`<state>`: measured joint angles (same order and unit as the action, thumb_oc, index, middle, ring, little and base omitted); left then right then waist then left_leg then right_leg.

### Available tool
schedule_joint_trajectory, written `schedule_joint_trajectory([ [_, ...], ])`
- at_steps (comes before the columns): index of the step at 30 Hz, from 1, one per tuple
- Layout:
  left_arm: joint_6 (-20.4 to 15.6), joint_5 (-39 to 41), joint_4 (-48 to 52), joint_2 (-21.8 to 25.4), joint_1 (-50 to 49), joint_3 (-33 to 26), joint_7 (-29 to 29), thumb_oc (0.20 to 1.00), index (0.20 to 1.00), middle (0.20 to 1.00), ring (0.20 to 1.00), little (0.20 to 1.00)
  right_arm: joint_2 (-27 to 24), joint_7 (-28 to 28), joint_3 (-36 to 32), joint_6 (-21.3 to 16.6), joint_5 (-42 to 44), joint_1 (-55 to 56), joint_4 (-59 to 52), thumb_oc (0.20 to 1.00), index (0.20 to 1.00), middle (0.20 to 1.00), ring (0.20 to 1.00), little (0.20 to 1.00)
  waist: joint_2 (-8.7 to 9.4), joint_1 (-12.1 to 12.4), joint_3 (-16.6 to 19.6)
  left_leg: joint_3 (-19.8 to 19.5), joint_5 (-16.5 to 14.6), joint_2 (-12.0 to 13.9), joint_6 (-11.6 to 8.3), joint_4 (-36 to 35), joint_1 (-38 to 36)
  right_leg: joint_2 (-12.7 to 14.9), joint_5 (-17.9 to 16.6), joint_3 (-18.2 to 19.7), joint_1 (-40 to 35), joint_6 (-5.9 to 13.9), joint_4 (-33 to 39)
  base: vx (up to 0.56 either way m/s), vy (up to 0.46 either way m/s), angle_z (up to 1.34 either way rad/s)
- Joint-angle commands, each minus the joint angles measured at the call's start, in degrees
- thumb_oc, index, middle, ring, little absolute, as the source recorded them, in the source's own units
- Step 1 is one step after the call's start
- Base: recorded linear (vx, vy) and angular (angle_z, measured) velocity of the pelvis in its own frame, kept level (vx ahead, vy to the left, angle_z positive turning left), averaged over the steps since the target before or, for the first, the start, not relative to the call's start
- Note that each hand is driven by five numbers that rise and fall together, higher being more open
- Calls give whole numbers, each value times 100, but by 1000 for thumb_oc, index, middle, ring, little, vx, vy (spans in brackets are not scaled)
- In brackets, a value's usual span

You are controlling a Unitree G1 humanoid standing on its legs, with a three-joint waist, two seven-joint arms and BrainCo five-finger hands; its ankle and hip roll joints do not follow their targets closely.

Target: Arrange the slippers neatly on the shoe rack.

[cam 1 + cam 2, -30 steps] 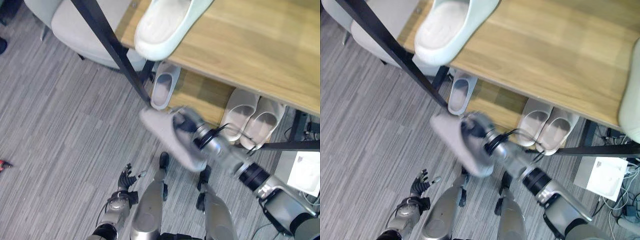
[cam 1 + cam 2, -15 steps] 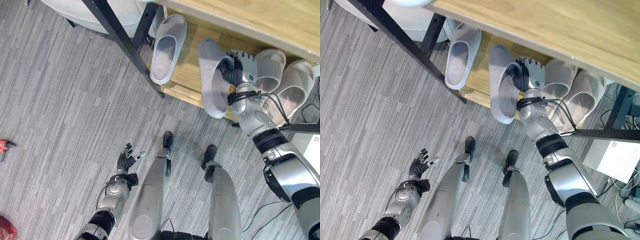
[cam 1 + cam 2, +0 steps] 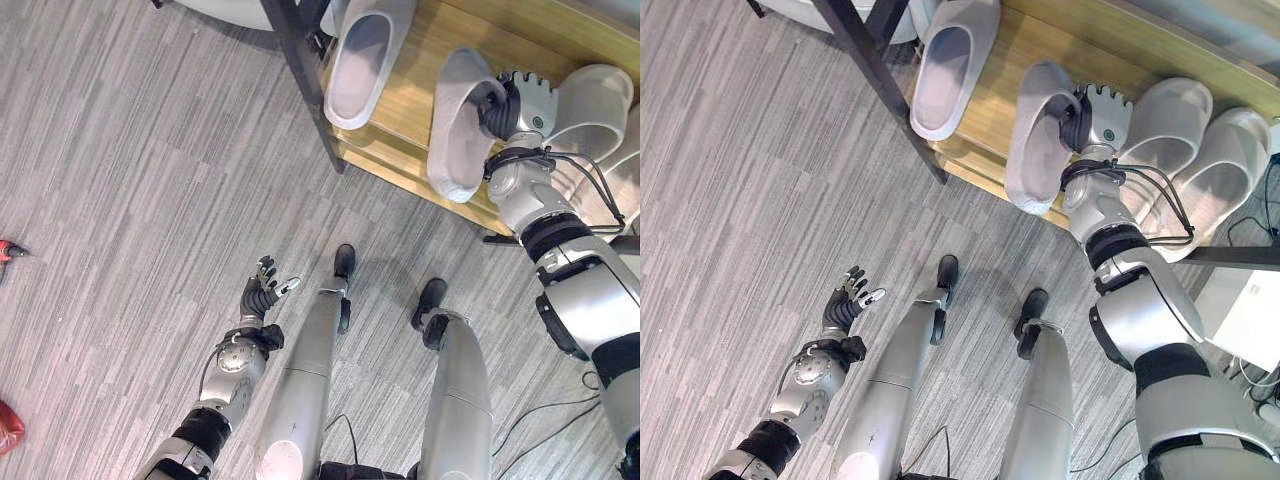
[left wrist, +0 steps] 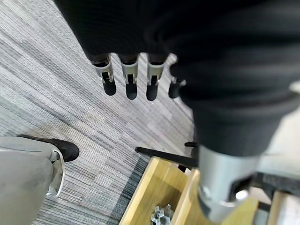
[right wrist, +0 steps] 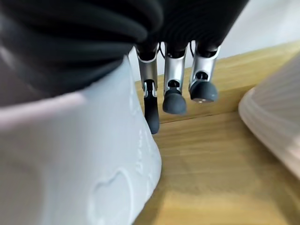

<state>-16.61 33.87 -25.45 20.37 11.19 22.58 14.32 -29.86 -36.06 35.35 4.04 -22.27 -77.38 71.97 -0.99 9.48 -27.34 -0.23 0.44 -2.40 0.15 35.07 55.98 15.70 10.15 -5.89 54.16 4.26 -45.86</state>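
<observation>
On the left, the left hand (image 3: 258, 297) hangs low over the floor (image 3: 130, 200), well away from the rack, with its fingers spread loose and nothing in it; it takes no part in the job.

The rack's lower shelf (image 3: 415, 85) is further right. At its left end a grey slipper (image 3: 362, 55) lies flat just beside the black rack leg (image 3: 300, 60), opening up and toe pointing in under the shelf above. This one looks placed.

Next to the right, with a gap of bare wood between, is the held slipper (image 3: 458, 125). It is also pale grey, plain and soft-looking, tipped up on its side with its sole facing left. The right hand (image 3: 515, 105) grips it from the right, thumb and fingers curled over its edge. Its heel end juts past the near edge of the shelf, and from the right wrist view it seems to rest on the wood, though the contact itself is hard to see.

Rightmost, a cream pair (image 3: 1200, 150) sits side by side, already neat, touching or just beside the hand.

So three slippers appear settled. What remains, I judge, is to lay the held slipper flat beside its grey mate, push it fully onto the shelf, and let go.
</observation>
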Motion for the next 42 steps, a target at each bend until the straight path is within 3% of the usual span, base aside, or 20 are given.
schedule_joint_trajectory([
  [1,-236,94,-18,21,-289,108,-51,1000,1000,1000,1000,1000,-342,80,153,-6,129,159,268,200,200,200,200,200,0,237,468,-388,-917,66,-93,713,269,119,106,245,18,182,223,19,23,5],
  [10,-168,60,215,184,-437,148,-125,1000,1000,1000,1000,1000,-631,288,449,-46,245,-124,738,200,200,200,200,200,-66,486,564,-507,-1011,-58,-82,890,392,236,334,182,70,157,-28,34,-5,12],
  [11,-164,39,247,180,-452,162,-131,1000,1000,1000,1000,1000,-613,290,448,-69,252,-97,731,1000,1000,1000,1000,1000,-68,489,583,-507,-1027,-59,-84,888,392,241,351,180,83,151,-36,47,-1,19],
  [25,-76,40,285,167,-473,128,-37,1000,1000,1000,1000,1000,56,215,23,-244,951,77,111,1000,1000,1000,1000,1000,-40,267,649,-392,-1052,46,-101,778,317,165,385,289,155,106,3,12,4,-2],
  [27,-61,-52,269,137,-433,140,44,1000,1000,1000,1000,1000,145,-155,-384,-384,1201,349,-723,1000,1000,1000,1000,1000,-68,140,633,-356,-1045,79,-101,703,221,136,376,294,75,100,63,8,-6,-9],
  [35,-26,-190,353,108,-461,98,159,1000,1000,1000,1000,1000,292,-681,-1312,-476,1161,1233,-2671,1000,1000,1000,1000,1000,-95,-88,627,-269,-1054,142,-97,471,-55,76,300,323,-162,138,322,13,4,-12],
  [38,20,-296,388,34,-446,174,208,1000,1000,1000,1000,1000,801,-835,-2060,-788,1445,2156,-3566,1000,1000,1000,1000,1000,-134,-213,602,-258,-1086,145,-67,446,-139,70,317,335,-264,152,361,26,-2,-8],
  [40,22,-319,386,32,-455,205,223,1000,1000,1000,1000,1000,877,-839,-2128,-821,1526,2312,-3593,1000,1000,1000,1000,1000,-132,-221,612,-253,-1093,143,-63,448,-145,75,322,332,-272,156,361,15,2,-10],
  [41,246,-503,-45,-117,-35,188,433,1000,1000,1000,1000,1000,1280,-703,-2263,-1125,2023,2641,-3992,1000,1000,1000,1000,1000,-113,-334,623,-232,-1117,159,-51,470,-144,65,326,344,-265,151,349,16,18,-8],
  [42,153,-447,-295,-282,242,313,544,1000,1000,1000,1000,1000,1295,-668,-2103,-1124,2040,2733,-3850,1000,1000,1000,1000,1000,-87,-399,621,-210,-1124,170,-45,482,-151,65,319,349,-258,149,345,22,15,-6],
])
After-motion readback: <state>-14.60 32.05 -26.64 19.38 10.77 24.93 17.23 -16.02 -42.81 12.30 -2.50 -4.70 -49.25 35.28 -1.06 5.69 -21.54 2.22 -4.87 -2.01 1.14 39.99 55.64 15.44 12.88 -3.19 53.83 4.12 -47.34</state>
